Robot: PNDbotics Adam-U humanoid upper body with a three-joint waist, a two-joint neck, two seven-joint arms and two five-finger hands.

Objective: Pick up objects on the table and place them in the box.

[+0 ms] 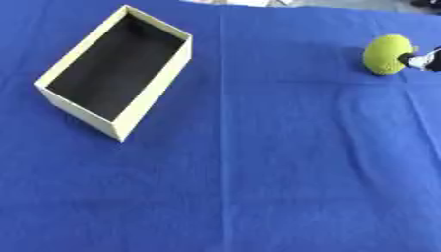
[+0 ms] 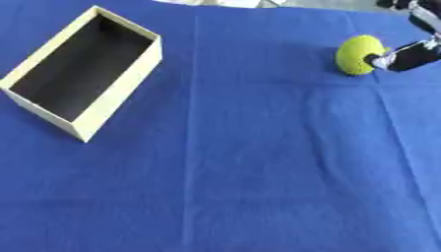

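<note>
Left eye view: a cream box (image 1: 115, 72) with a dark, empty inside is seen at the upper left of the blue-covered worktop (image 1: 258, 172), set askew. A yellow-green ball (image 1: 387, 54) lies well apart at the right edge. Only a dark tip is seen in front of its right side.

Right eye view: the right hand (image 2: 406, 57) is shown entering from the right edge, its tip held above and in front of the ball's right side, probably for a grasp. How far it is opened cannot be told; nothing is seen closed round the ball. The left hand is not seen.
</note>
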